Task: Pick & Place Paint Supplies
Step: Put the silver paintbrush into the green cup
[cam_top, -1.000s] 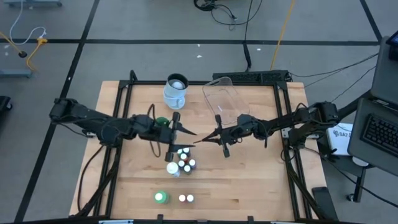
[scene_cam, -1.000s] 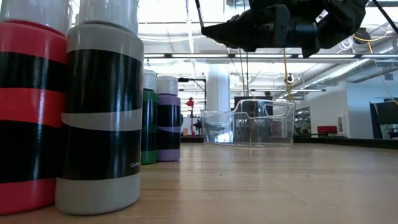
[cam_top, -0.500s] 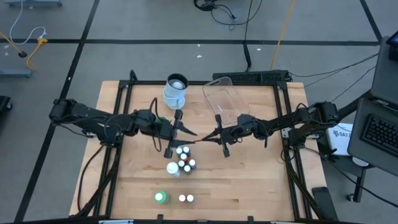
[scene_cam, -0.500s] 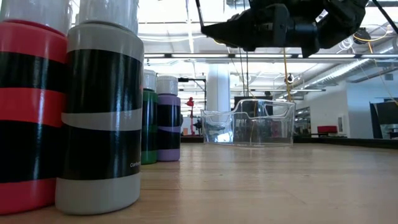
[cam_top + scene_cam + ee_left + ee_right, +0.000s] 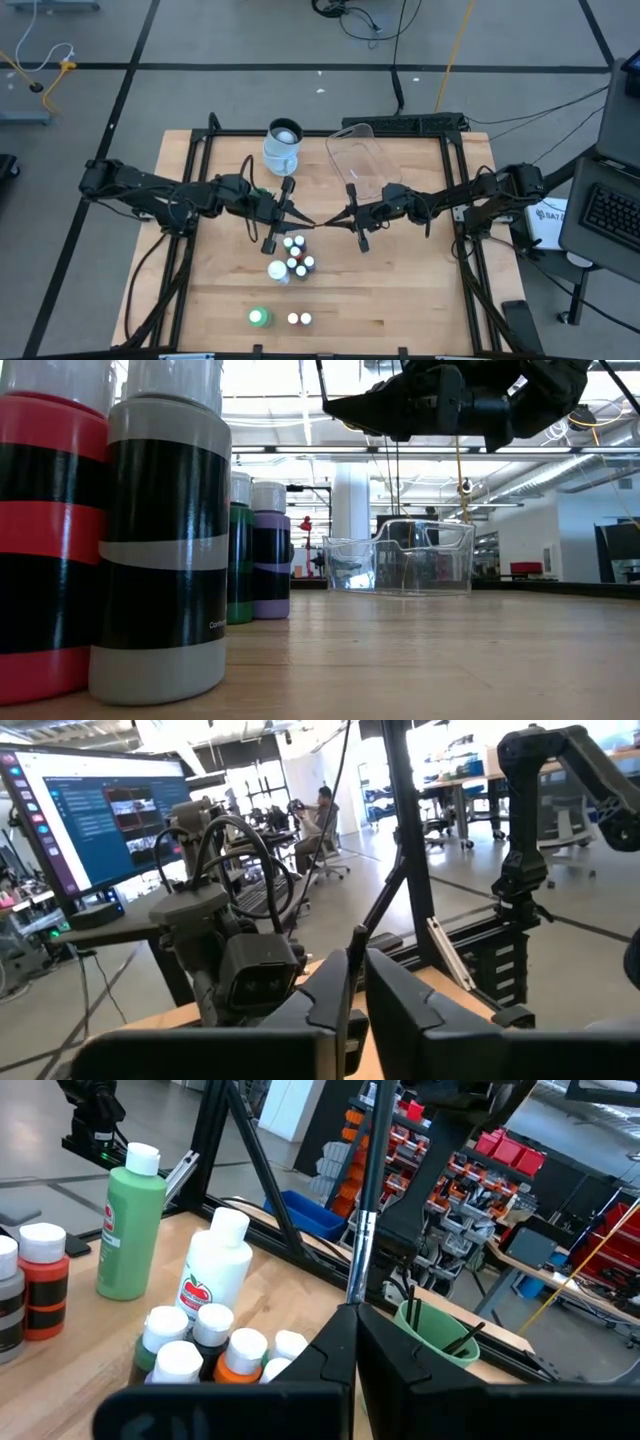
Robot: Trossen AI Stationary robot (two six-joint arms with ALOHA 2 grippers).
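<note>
A thin dark-handled brush (image 5: 362, 1200) with a silver ferrule stands about upright above the table's middle, between my two grippers, which point level at each other tip to tip. My right gripper (image 5: 352, 1325) is shut on its lower end. My left gripper (image 5: 357, 970) is shut on the handle higher up. In the high view they meet at the left gripper (image 5: 308, 222) and the right gripper (image 5: 330, 224). Small white-capped bottles (image 5: 292, 255) stand on the wood below them. A green bottle (image 5: 128, 1230) and a white one (image 5: 215, 1275) stand upright nearby. My left gripper pinches the brush's thin handle (image 5: 358, 933) between its two fingertips, coming level from the table's left, with the fingers across the handle. My right gripper pinches the brush's lower end, just under the ferrule (image 5: 352, 1295), between its two fingertips, level from the table's right. The brush stands upright, clear of the table.
The clear plastic tray (image 5: 360, 160) lies at the far middle, a light blue mug to its left. A green cup (image 5: 430, 1330) holds more brushes. A green bottle (image 5: 258, 318) and two small ones (image 5: 299, 319) stand near the front edge. Black frame rails border the tabletop.
My left gripper's fingers, spread wide a second ago, have closed onto the brush. My right gripper has kept still and shut on it, and the brush has stayed where it was.
</note>
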